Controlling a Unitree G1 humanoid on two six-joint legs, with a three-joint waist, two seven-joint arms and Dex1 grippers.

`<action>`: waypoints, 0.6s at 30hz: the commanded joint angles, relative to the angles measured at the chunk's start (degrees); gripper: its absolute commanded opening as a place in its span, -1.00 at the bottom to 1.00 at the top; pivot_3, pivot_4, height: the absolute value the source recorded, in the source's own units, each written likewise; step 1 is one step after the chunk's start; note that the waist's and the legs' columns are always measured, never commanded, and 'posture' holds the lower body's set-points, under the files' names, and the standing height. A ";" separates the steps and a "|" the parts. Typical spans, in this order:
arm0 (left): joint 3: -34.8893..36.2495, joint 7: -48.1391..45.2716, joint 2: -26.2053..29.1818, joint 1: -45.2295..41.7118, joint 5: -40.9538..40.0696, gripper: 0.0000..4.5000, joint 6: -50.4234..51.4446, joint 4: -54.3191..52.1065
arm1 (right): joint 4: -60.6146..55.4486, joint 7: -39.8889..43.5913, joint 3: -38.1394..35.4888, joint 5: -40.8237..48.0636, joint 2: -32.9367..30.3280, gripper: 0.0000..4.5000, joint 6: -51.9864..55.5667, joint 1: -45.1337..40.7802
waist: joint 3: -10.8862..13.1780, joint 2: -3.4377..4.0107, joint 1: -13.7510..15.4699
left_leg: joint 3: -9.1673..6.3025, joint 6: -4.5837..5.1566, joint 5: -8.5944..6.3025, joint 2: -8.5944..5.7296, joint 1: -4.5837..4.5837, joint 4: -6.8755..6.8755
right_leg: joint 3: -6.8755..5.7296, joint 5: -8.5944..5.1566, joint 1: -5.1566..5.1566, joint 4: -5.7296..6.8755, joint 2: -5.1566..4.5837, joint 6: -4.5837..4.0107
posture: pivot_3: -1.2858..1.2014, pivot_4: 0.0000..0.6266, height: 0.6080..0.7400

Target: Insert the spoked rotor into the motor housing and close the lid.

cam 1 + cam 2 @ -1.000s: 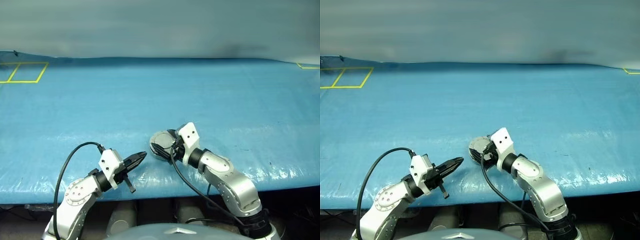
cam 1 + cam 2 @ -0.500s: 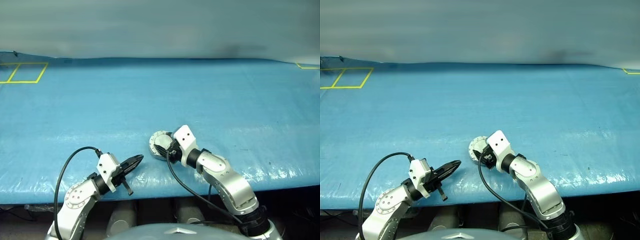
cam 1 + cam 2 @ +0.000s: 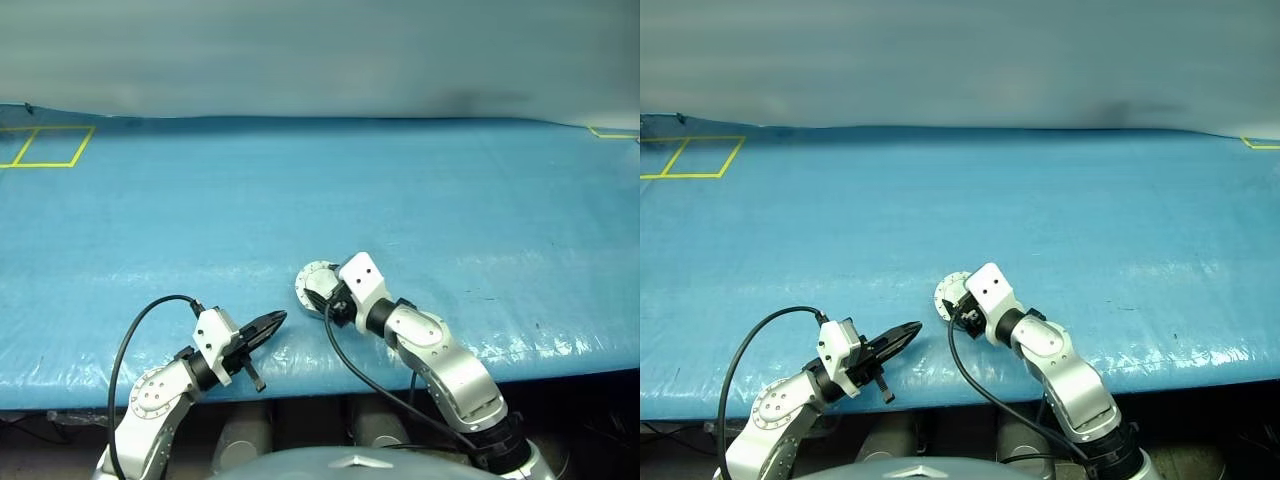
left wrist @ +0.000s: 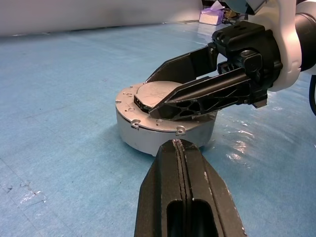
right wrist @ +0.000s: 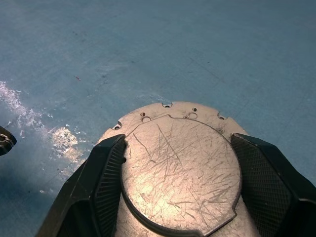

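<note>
The plain grey round metal lid [image 5: 180, 173] now lies flat on the short grey metal housing [image 4: 163, 129], at six o'clock on the blue table [image 3: 320, 200]. The right gripper [image 5: 177, 190], lowered since a second ago, spreads its jaws astride the lid; the left gripper [image 4: 181, 148] stays pressed together. Closing looks done.

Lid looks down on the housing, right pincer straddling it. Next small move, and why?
Probably open the right pincer slightly and back it straight off. The lid already lies flat on the motor housing, plain scratched face up, and the black fingers sit on either side of its edge. The left pincer is shut and waits beside the housing, apart from it. Whether the lid is fully seated I cannot tell.
</note>
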 commanded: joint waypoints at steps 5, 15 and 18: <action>0.90 0.24 -0.58 0.03 0.04 -1.00 -0.78 -0.58 | 1.57 1.98 1.60 -1.53 -1.48 0.35 -0.50 -0.70 | -0.04 -0.05 0.00 | 0.01 0.00 0.00 0.02 0.06 0.00 | 0.00 0.00 -0.01 0.00 0.00 0.00 | 0.03 -0.52 1.00; 6.41 4.72 2.55 -8.44 -5.45 -1.00 16.25 -3.90 | 2.52 2.35 1.11 -1.26 -1.41 0.35 -1.03 -0.66 | -0.11 -0.16 0.04 | -0.05 -0.01 0.01 0.05 0.11 0.01 | -0.05 0.00 0.03 0.05 0.07 0.00 | 0.03 -0.52 1.00; 7.24 6.54 3.24 -14.89 -10.14 -1.00 28.05 -4.66 | 3.06 2.30 1.10 -1.21 -1.07 0.35 -1.36 -0.72 | -0.14 -0.21 0.01 | -0.04 -0.01 0.01 0.05 0.14 0.03 | -0.04 0.00 0.08 0.05 0.07 0.00 | 0.03 -0.52 1.00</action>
